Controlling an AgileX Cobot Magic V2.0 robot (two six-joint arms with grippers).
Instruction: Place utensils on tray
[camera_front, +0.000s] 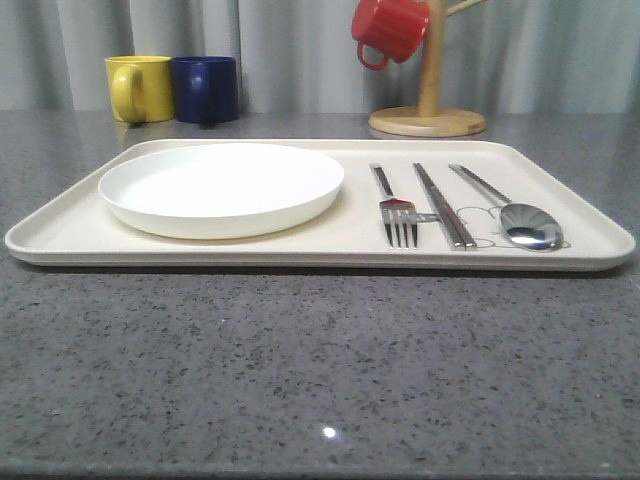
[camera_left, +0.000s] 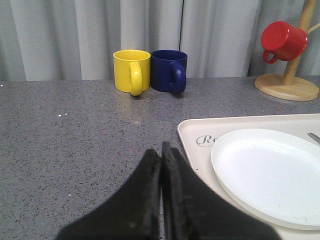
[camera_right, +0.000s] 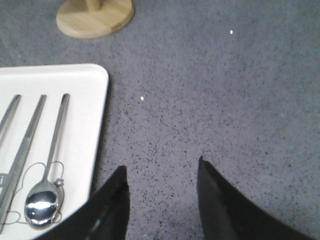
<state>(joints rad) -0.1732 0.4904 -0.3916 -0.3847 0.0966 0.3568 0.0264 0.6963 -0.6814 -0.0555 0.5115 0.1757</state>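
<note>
Already laid side by side on tray (camera_front: 330, 245) beside plate (camera_front: 221, 187): fork (camera_front: 396, 212), chopsticks (camera_front: 444, 205), spoon (camera_front: 516, 215). Left gripper (camera_left: 161, 150) pinched closed, empty; right gripper (camera_right: 161, 175) half open over bare table (camera_right: 225, 100), nothing held.

The cream tray (camera_front: 330, 245), wide and low-rimmed with rounded corners, lies flat on the grey worktop (camera_front: 300, 370). On its right half three shiny metal utensils lie side by side, handles pointing away: the four-tined fork (camera_front: 396, 212) on the left, the flat chopsticks (camera_front: 445, 206) in the middle, the round-bowled spoon (camera_front: 520, 218) on the right.
</note>
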